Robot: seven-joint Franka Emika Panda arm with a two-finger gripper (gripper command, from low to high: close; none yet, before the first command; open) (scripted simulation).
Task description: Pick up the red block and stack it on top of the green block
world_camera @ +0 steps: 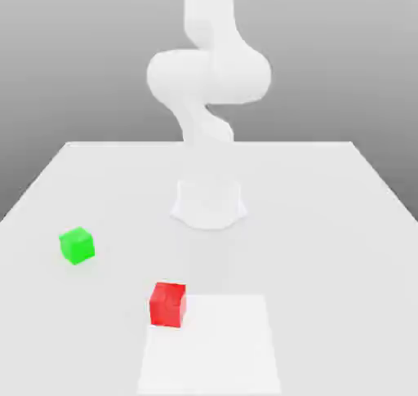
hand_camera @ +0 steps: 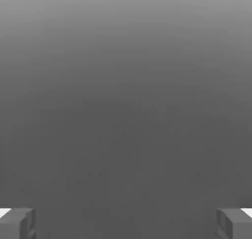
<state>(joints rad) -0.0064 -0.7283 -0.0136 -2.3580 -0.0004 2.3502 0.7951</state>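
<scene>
The gripper (hand_camera: 126,223) is wide open, holding nothing. In the exterior view the red block (world_camera: 167,304) lies nearer the camera than the arm's base, with the green block (world_camera: 77,245) well apart to its left.

No text, label, number or sign can be read on anything here.

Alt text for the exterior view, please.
A red block and a smaller green block sit apart on a white table, green toward the exterior view's left. A white robot arm rises behind them.
</scene>
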